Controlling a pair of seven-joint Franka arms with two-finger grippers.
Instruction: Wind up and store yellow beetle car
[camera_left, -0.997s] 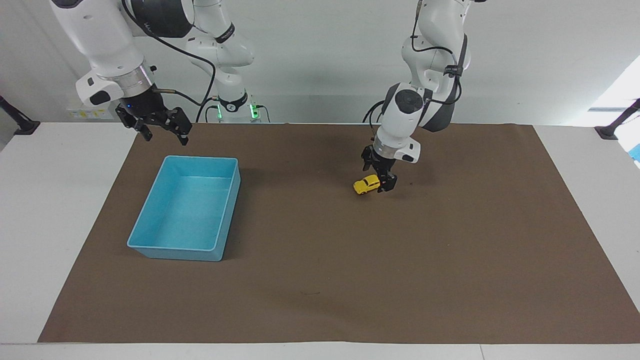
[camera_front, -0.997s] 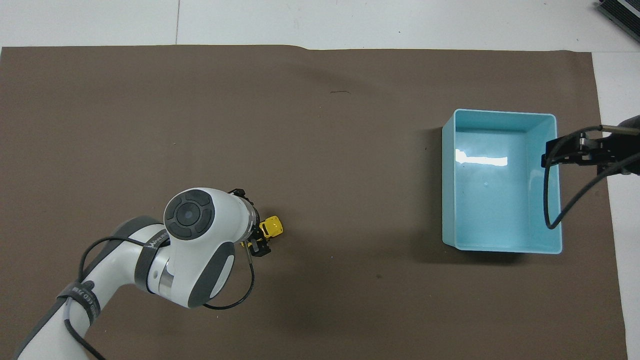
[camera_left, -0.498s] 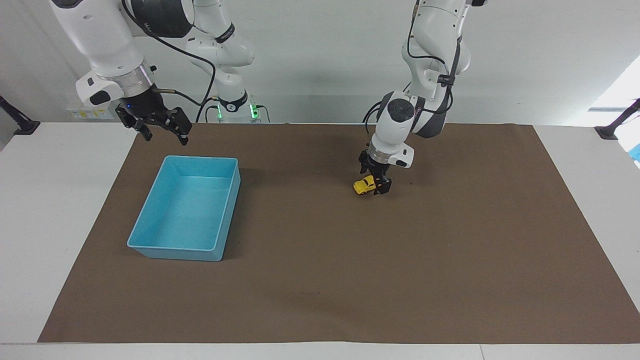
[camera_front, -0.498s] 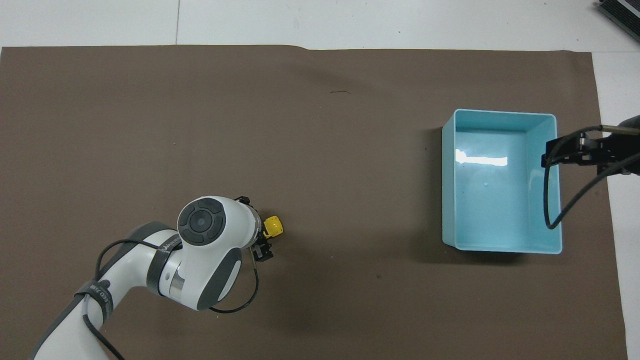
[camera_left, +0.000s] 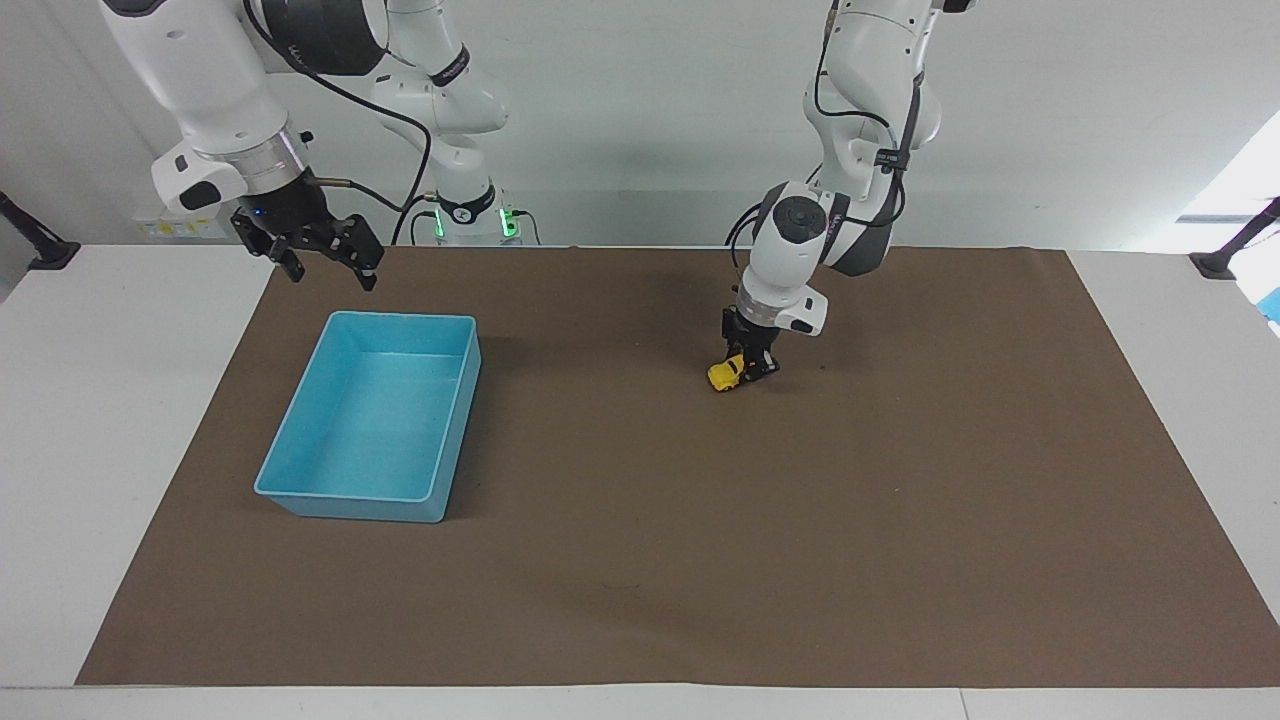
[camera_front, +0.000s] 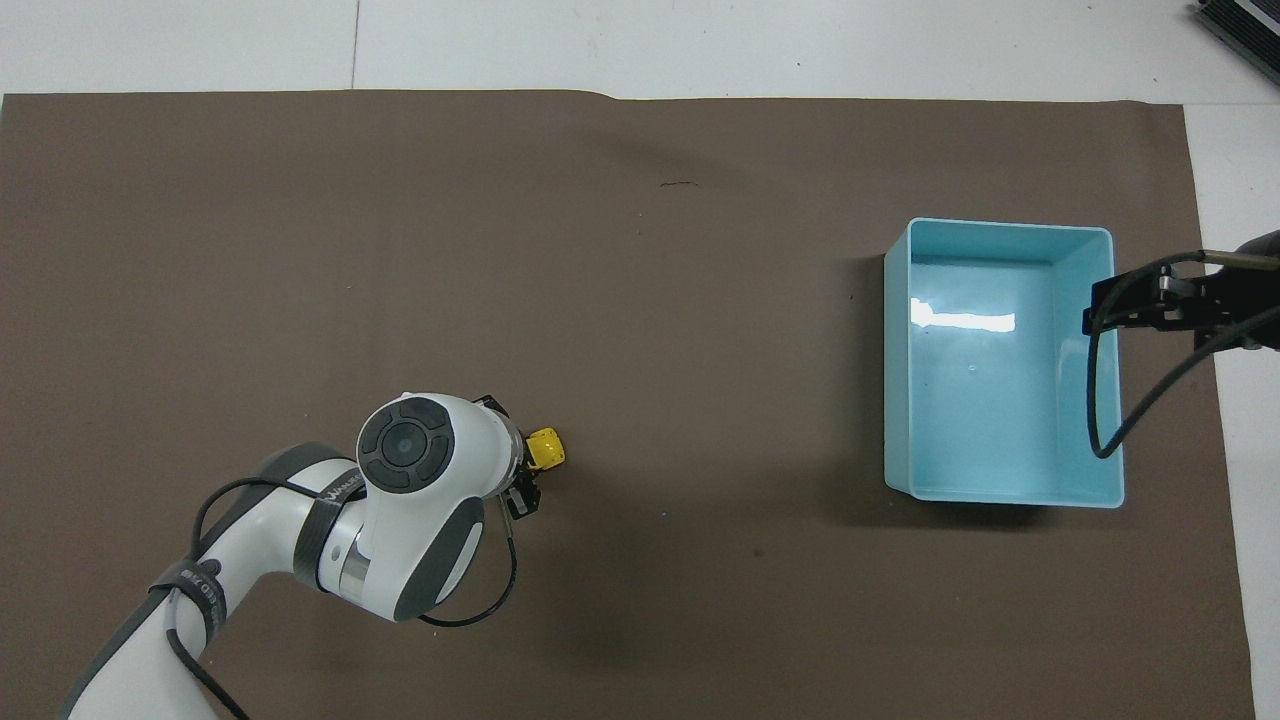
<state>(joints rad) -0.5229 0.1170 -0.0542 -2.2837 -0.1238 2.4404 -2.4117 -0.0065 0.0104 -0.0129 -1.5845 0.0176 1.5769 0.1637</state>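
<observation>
Facing view: left gripper (camera_left: 752, 366) is down at the brown mat (camera_left: 640, 520), fingers closed onto the rear part of the yellow beetle car (camera_left: 724, 374), which sits on the mat toward the left arm's end of the table, roughly mid-table, well apart from the blue bin (camera_left: 372, 497). Only the car's front end pokes out from the gripper toward the bin side. Overhead view: the left arm's wrist covers most of the gripper (camera_front: 522, 478), just a small yellow piece of the car (camera_front: 547, 449) showing beside it; bin (camera_front: 1000, 490) lies toward the right arm's end, nothing visible inside it. Right gripper (camera_left: 322, 268) hangs in the air with fingers spread wide, holding nothing, over the mat edge just by the bin's corner nearest the robots; this arm waits. In the overhead view the right gripper (camera_front: 1130, 305) overlaps the bin's rim.
</observation>
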